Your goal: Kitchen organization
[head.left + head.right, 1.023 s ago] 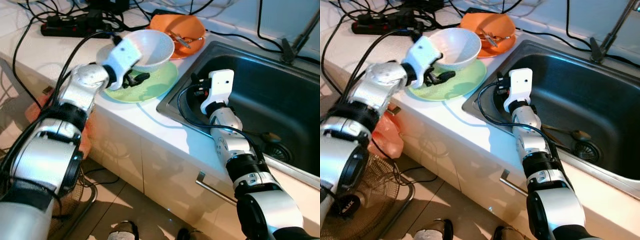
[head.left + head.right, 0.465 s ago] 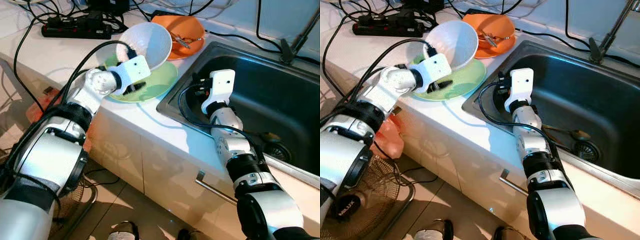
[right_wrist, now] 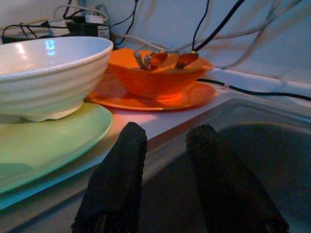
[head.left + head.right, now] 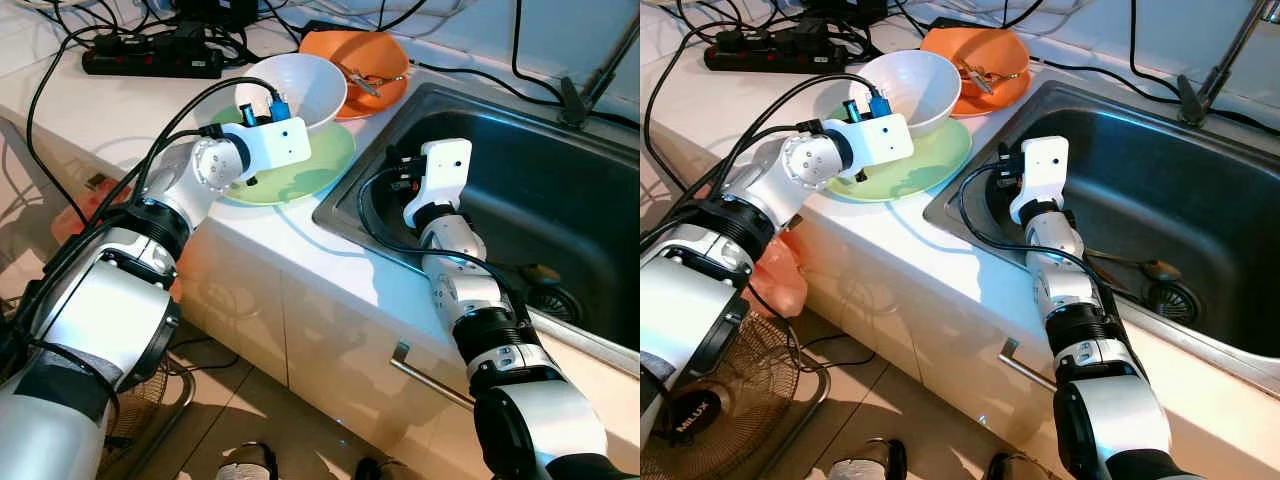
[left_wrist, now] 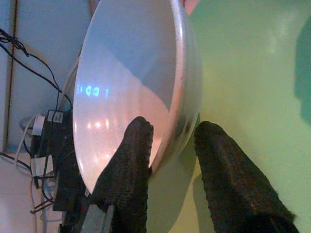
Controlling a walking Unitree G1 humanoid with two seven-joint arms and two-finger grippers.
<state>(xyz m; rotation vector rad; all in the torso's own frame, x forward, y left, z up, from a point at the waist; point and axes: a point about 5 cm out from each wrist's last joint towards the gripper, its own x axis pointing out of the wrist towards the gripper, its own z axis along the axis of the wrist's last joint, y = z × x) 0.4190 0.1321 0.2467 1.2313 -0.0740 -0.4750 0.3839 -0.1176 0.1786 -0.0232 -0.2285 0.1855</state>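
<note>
White bowl [image 4: 300,88] sits on the green plate [image 4: 310,165] beside the sink [image 4: 520,190], its rim between the left gripper's open fingers, while the right gripper [image 3: 163,160] hangs parted over the sink; a tilted lift could slip the bowl.

Bright, sharp head views; dimmer, softer wrist views.

The left gripper [image 4: 262,170] hides behind its wrist camera [image 4: 277,146].
</note>
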